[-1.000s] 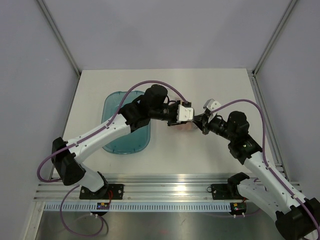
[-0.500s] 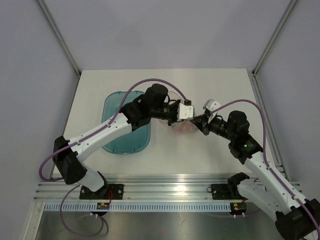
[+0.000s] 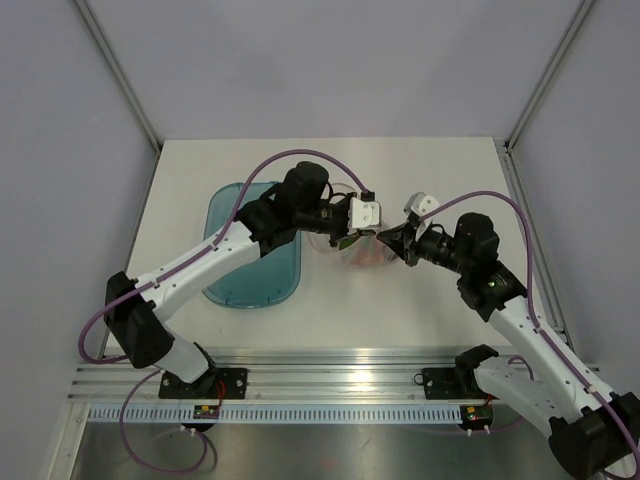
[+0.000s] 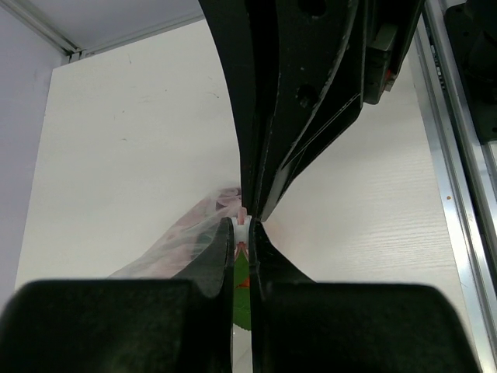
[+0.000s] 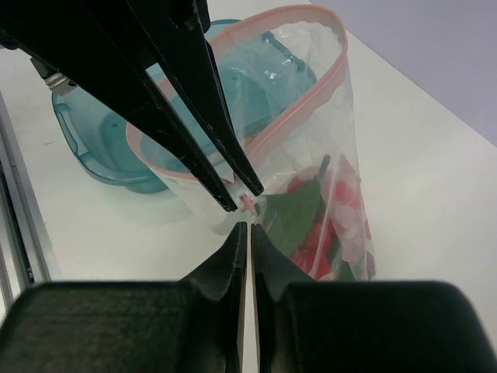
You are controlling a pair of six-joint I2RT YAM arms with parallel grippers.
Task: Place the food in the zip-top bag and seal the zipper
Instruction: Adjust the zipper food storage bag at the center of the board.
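The zip-top bag [image 3: 358,255] stands between my two grippers, its mouth gaping wide in the right wrist view [image 5: 330,109]. The pinkish-red zipper [image 5: 289,115] loops round the mouth. The food [image 5: 314,241], red pieces and a green leaf, lies inside the bag. My left gripper [image 3: 372,233] is shut on the white and pink end of the zipper [image 4: 242,225]. My right gripper [image 3: 384,238] is shut tip to tip against it, on the bag's corner [image 5: 243,227]. In the left wrist view its fingers [image 4: 303,116] come down from above.
The teal translucent oval tray [image 3: 225,270] lies left of the bag and shows behind it in the right wrist view [image 5: 101,148]. The white table [image 3: 440,180] ends at a metal rail [image 3: 330,365] in front.
My left gripper has moved slightly sideways and down with the zipper end. My right gripper has stayed almost in place. The bag stands more upright and open.
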